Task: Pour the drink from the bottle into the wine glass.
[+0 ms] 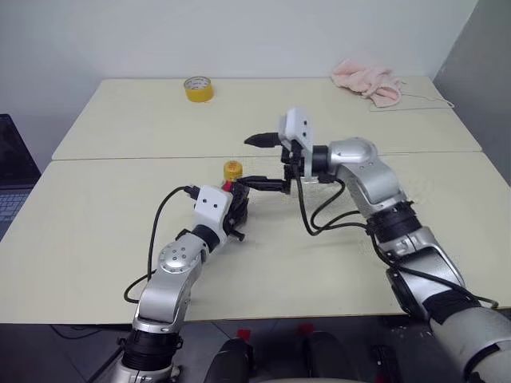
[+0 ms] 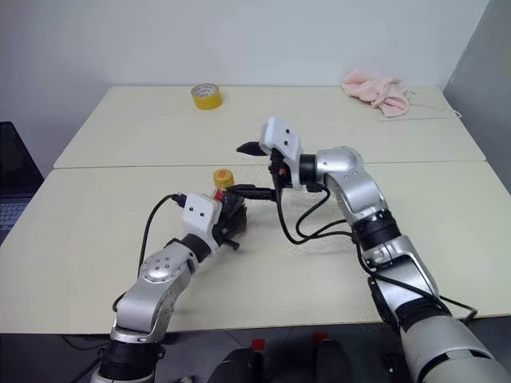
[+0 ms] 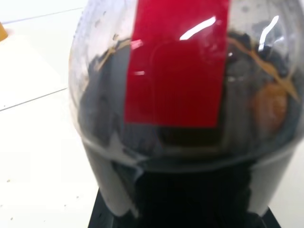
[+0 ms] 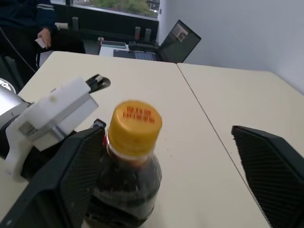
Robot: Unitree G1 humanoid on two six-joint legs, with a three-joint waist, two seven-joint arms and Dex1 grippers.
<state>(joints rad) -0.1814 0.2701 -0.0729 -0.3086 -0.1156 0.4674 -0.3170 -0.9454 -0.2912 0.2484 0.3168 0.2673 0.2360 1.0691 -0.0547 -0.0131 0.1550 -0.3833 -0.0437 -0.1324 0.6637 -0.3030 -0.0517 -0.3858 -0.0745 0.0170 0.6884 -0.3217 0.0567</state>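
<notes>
Left tool (image 1: 236, 209): pinched on the bottle (image 1: 232, 185), which stands upright on the near worktop (image 1: 96, 239); dark drink (image 3: 190, 190) fills its body, red label (image 3: 175, 61) above, yellow cap (image 4: 135, 126) on; right tool (image 1: 266, 163): fingers (image 4: 273, 166) spread wide, level, one either side of the cap, not touching it; far worktop (image 1: 120, 120): yellow tape roll (image 1: 199, 88), pink cloth (image 1: 369, 80).

The bottle (image 4: 128, 175) stands upright on the near table, yellow-orange cap on, holding dark drink (image 3: 190, 190).
</notes>
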